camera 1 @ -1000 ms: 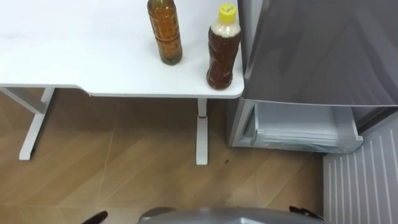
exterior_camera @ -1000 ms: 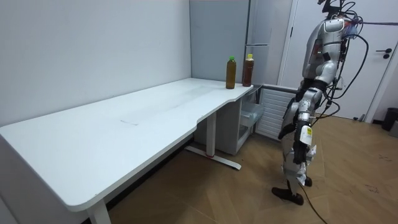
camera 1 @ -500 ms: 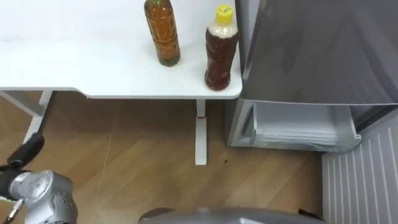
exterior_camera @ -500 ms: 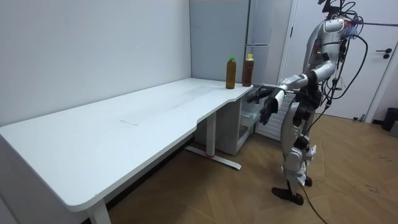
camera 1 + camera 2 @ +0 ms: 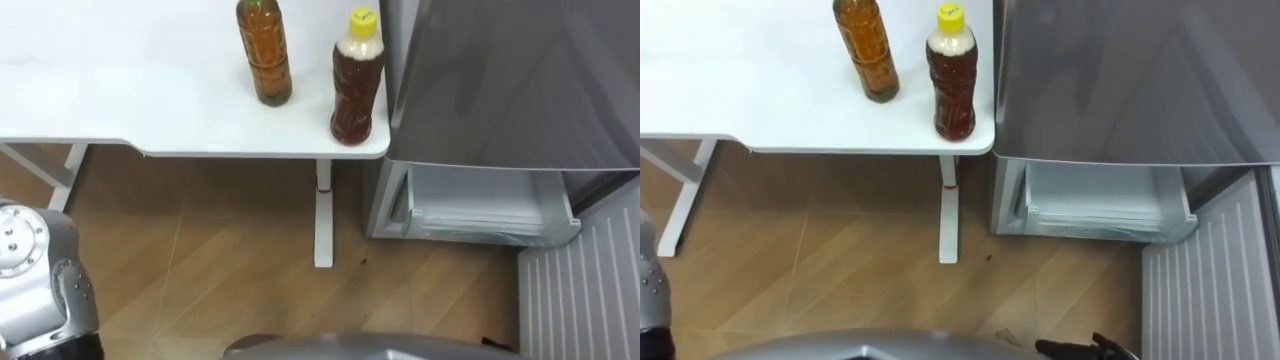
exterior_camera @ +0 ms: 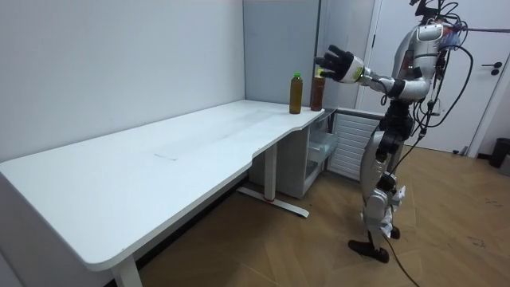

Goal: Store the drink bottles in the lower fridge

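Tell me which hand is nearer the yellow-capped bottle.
Left. The left hand is held up, open, close to the yellow-capped bottle; the right hand hangs low, below the table.

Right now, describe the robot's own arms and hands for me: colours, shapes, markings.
The left arm has a rounded silver-grey metal shell, with a round joint cap dotted with small screws. The left hand is black down to its slim fingers and joins a lighter wrist section. Of the right hand, thin black fingers show at the bottom edge of the right eye view.
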### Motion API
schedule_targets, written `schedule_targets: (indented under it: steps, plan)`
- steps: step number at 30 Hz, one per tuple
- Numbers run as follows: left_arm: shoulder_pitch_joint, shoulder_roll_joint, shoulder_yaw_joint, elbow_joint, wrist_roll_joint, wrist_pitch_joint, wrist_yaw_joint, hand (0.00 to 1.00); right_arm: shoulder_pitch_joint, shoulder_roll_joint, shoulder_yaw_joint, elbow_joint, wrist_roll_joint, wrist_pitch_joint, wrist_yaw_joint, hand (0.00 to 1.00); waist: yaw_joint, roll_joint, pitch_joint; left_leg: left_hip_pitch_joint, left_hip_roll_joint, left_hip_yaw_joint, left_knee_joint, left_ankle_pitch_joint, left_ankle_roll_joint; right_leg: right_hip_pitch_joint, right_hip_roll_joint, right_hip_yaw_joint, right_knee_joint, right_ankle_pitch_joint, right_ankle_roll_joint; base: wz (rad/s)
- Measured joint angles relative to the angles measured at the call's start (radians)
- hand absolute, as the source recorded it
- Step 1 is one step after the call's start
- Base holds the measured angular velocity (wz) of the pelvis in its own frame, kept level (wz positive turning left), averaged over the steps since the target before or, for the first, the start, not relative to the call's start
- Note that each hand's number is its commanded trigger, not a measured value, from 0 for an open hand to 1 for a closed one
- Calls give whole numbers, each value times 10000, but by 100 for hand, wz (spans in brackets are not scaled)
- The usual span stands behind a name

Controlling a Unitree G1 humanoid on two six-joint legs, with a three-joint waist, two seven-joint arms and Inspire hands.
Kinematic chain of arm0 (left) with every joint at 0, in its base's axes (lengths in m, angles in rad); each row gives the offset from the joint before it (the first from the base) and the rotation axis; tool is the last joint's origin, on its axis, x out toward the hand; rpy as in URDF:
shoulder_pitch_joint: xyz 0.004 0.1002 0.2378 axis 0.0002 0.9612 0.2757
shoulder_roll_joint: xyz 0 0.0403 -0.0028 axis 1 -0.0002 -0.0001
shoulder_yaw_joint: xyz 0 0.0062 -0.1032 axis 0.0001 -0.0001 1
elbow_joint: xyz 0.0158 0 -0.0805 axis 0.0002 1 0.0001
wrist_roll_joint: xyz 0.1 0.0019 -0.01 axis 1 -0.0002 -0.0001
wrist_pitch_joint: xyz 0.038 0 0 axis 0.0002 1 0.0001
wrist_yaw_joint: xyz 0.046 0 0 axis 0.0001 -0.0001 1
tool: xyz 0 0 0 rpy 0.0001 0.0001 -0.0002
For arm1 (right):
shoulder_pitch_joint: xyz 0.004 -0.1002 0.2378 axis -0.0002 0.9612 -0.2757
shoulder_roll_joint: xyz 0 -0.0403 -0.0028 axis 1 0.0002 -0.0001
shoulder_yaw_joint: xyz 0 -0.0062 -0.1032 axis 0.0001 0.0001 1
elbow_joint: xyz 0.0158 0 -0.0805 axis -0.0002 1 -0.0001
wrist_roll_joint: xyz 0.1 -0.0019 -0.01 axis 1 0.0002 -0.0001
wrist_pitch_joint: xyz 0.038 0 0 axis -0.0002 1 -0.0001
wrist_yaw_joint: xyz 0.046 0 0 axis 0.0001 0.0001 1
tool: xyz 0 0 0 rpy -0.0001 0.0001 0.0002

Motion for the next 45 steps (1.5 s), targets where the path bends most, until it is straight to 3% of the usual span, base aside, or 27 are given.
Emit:
schedule_targets:
  steps: [3, 6, 9, 12, 17, 20, 23, 27, 35, 40, 45]
  plan:
    - [-4, 0, -266, -702, 3, 5, -513, 0, -28, 41, 10, -170, -101, 8, 108, 0, -194, -71, 15, -202, -6, -45, 50, -2, -1, -99, 2, -19, -21, -1, -1, 5]
    - [-200, 2, -845, -1252, 184, 5, -1432, 0, -74, 47, 16, -159, -126, -10, 333, 0, -231, -144, 79, -295, -20, -76, 157, -2, 1, -174, 2, -9, -34, 2, -4, 3]
    - [-492, 2, -1411, -1422, 171, 6, -2372, 0, -51, 47, 32, -146, -99, -94, 497, 0, -252, -208, 62, -283, -18, -64, 159, -3, 2, -163, 1, 12, -49, 3, -4, 0]
    - [-781, 16, -1906, -1421, 409, 37, -3163, 0, -187, 0, 81, 90, -100, -267, 503, 0, -368, -154, 94, -281, -13, -64, 172, -3, 3, -181, 3, 32, -9, 9, -11, 0]
    - [-967, 106, -3147, -1978, 441, 124, -4611, 0, -475, -110, 385, 464, 190, -353, 498, 0, -632, -40, 54, -370, 17, -24, 153, -6, 3, -297, 18, 25, 14, 24, -32, -2]
    - [-1172, 104, -3528, -2045, 355, 266, -5393, 0, -644, -163, 398, 665, 186, -333, 623, 0, -778, 7, 25, -343, 54, 118, 153, -5, 2, -329, 42, 222, 23, 32, -45, -14]
    - [-1543, 88, -3582, -2012, 329, 558, -6030, 0, -652, -147, 403, 666, 256, -318, 729, 0, -888, 3, 33, -267, 85, 232, 148, -3, 0, -311, 54, 336, 26, 40, -60, -14]
    - [-1733, 88, -3580, -2013, -47, 695, -6656, 0, -712, -130, 411, 656, 251, -279, 758, 0, -1027, 3, 39, -193, 93, 349, 134, -4, 1, -300, 52, 483, 43, 44, -59, -10]
    - [-1737, 91, -3605, -1982, -66, 1443, -8062, 0, -826, -187, 391, 628, 219, 8, 834, 0, -1082, 36, 54, -229, 112, 336, 116, -7, 3, -313, 70, 489, 127, 54, -61, 0]
    - [-1735, 92, -3897, -1611, -88, 1748, -8508, 0, -827, -237, 409, 636, 256, 10, 833, 0, -1093, 133, 66, -217, 112, 338, 156, -5, 4, -307, 67, 512, 174, 54, -61, 0]
    - [-1736, 93, -4017, -1610, -91, 1995, -9088, 0, -1000, -250, 408, 673, 201, 106, 830, 0, -1332, 170, 55, -208, 113, 342, 160, -4, 5, -306, 72, 547, 196, 54, -61, 0]
